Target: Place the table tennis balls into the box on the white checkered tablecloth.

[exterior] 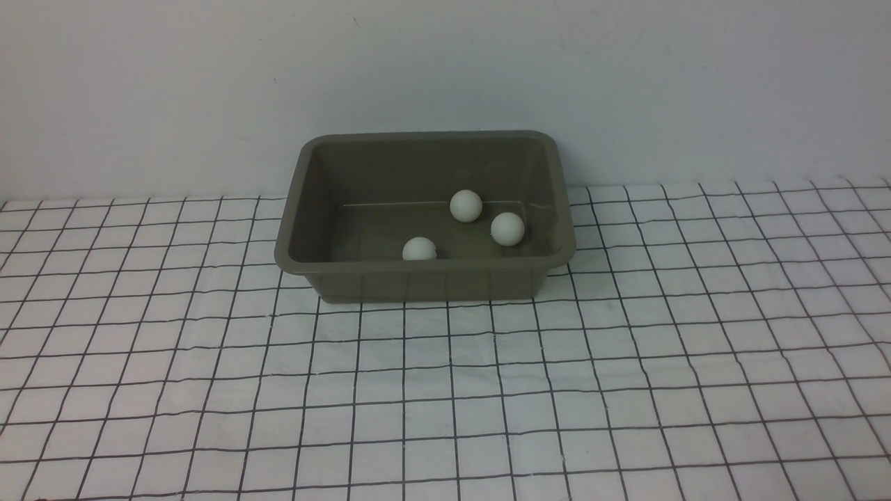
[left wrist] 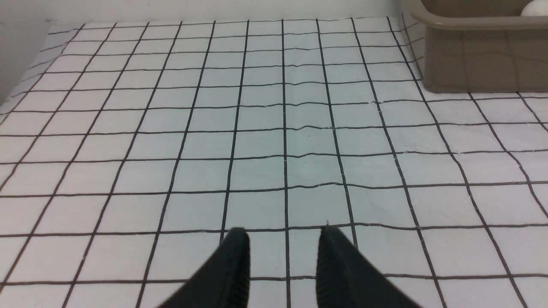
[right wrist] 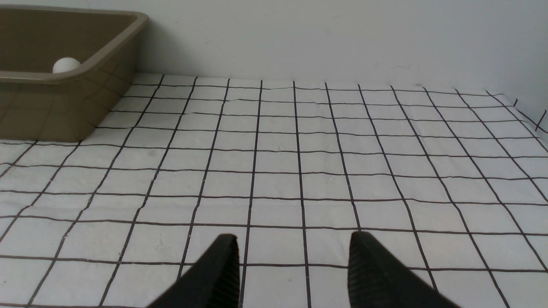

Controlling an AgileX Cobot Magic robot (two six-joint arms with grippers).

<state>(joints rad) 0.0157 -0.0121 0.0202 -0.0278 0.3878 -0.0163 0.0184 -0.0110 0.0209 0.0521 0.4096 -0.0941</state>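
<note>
Three white table tennis balls (exterior: 466, 206) (exterior: 507, 228) (exterior: 419, 249) lie inside the olive-brown box (exterior: 418, 284), which stands at the back of the white checkered tablecloth (exterior: 445, 390) near the wall. Neither arm appears in the front view. In the left wrist view my left gripper (left wrist: 284, 233) hovers over bare cloth, open and holding nothing, well away from the box (left wrist: 479, 60), where one ball (left wrist: 535, 8) peeks over the rim. In the right wrist view my right gripper (right wrist: 293, 237) is open and holds nothing, with the box (right wrist: 55, 107) and a ball (right wrist: 65, 65) far off.
A plain pale wall (exterior: 445, 69) rises right behind the box. The cloth's edge (right wrist: 526, 115) shows far off in the right wrist view, and its other edge (left wrist: 25, 77) in the left wrist view.
</note>
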